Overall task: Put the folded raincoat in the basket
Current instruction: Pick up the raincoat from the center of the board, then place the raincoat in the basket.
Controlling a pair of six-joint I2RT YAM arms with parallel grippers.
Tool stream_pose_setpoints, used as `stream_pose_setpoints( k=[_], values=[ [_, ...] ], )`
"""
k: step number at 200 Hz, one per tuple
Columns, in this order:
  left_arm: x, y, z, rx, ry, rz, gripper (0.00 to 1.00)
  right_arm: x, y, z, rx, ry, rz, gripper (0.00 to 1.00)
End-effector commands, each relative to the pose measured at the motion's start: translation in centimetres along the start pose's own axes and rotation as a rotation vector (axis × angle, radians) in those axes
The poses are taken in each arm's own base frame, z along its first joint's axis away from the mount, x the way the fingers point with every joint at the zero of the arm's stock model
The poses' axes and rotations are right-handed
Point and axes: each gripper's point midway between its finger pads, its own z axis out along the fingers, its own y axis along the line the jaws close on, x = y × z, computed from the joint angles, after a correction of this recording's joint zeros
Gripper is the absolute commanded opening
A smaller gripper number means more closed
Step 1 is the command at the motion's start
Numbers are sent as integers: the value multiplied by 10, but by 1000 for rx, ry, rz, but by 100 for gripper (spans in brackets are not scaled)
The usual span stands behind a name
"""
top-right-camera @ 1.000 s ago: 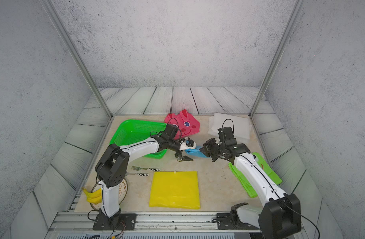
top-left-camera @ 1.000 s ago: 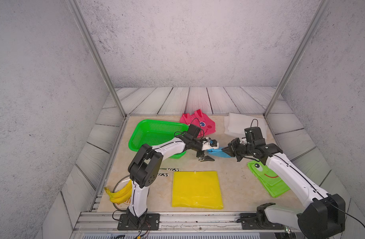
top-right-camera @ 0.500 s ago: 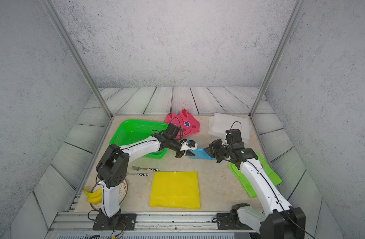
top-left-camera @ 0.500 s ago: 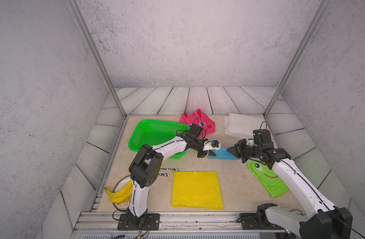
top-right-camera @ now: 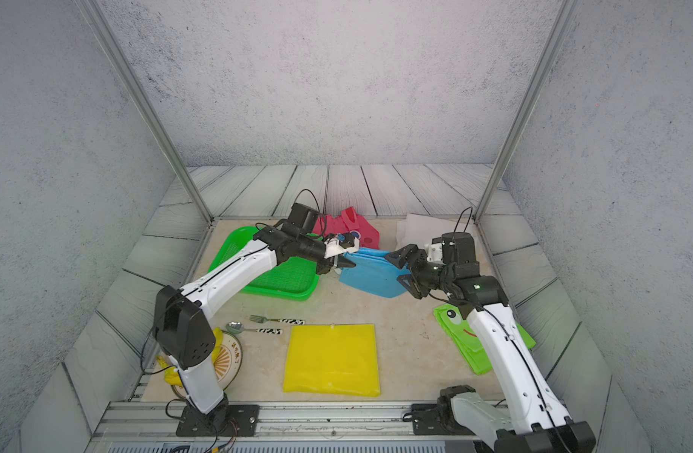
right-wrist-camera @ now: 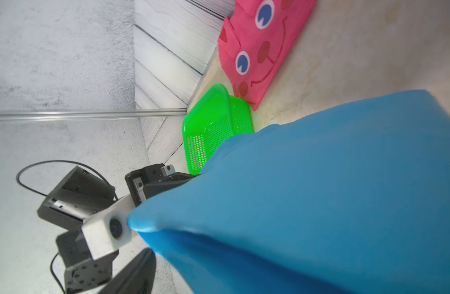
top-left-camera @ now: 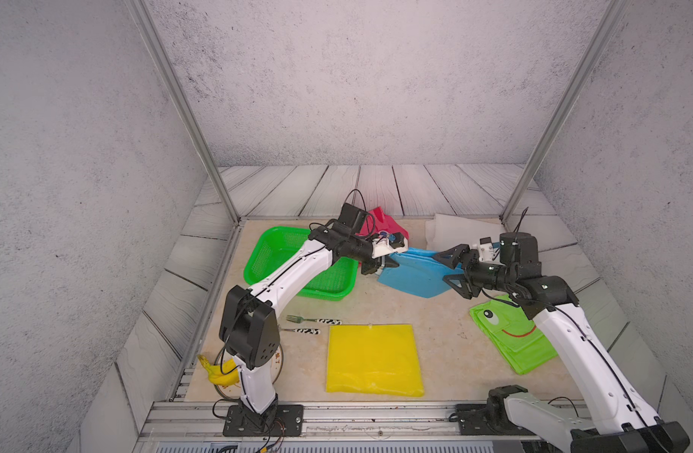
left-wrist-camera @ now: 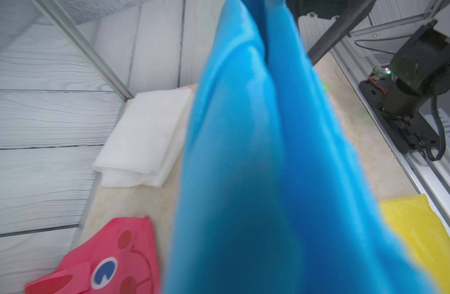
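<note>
Writing: printed characters on the plate [top-right-camera: 231, 352] under the left arm, too small to read; black-and-white blotch print on the handles of the fork [top-left-camera: 314, 321] and spoon [top-right-camera: 254, 330].
Faces: cartoon face with blue eyes on the pink raincoat [right-wrist-camera: 259, 45]; frog eye and red smile on the green raincoat [top-left-camera: 509, 337].
Basket: green mesh basket [top-left-camera: 272, 251] at the far left of the tabletop [top-left-camera: 435, 321], close to the left edge; left arm crosses over it; nothing seen inside.
Blue raincoat: folded blue raincoat [top-left-camera: 415, 274] outside the basket, just beside its right rim, stretched between the two pincers; whether its lower edge touches the tabletop, cannot tell.
Left pincer: left pincer [top-left-camera: 382, 266] narrow, clamped on the blue raincoat's corner nearest the basket; left wrist view filled by the blue cloth running away from the lens.
Right pincer: right pincer [top-left-camera: 439, 266] wide, fingers spread above and below the raincoat's opposite edge, not clamping it.
Edges: pink raincoat touches the basket's far right corner; white folded cloth [top-left-camera: 462, 235] in the far right corner; green raincoat near the right edge, partly under the right arm.
Open room: bare tabletop between the blue raincoat and the yellow raincoat [top-left-camera: 372, 357] at the front; fork and spoon lie just left of the yellow one.
Front left: banana [top-left-camera: 219, 372] on the plate beside the left arm's base.
</note>
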Motion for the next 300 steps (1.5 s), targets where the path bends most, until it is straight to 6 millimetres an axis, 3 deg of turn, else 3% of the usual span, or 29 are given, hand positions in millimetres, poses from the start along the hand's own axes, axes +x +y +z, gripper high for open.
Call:
stream_pose_setpoints(
  k=[1,16,61,112,137,163,207,229,246,271,300],
  values=[
    [-18,4,-41,-56,2,-28,1,12,12,-21,-3,15,-185,90],
    [-14,13,-61,-130,42,-12,1,18,24,-26,-50,35,-262,91],
    [33,51,-123,-381,232,-24,0,39,41,-26,-174,160,-407,93],
    [95,108,-200,-694,475,-32,0,39,38,-14,-211,201,-451,94],
    [110,140,-238,-864,523,-28,0,38,29,-8,-185,203,-454,94],
    [124,172,-262,-998,610,30,0,34,21,-3,-155,198,-444,94],
    [160,215,-283,-1172,735,83,0,31,14,0,-128,182,-437,93],
    [147,227,-300,-1223,683,77,0,33,11,1,-124,192,-429,93],
    [125,234,-312,-1241,641,101,0,32,10,2,-116,191,-427,93],
    [103,241,-315,-1232,616,193,0,30,10,3,-120,184,-422,93],
    [98,246,-308,-1197,610,277,0,29,11,5,-130,181,-406,93]
  ],
)
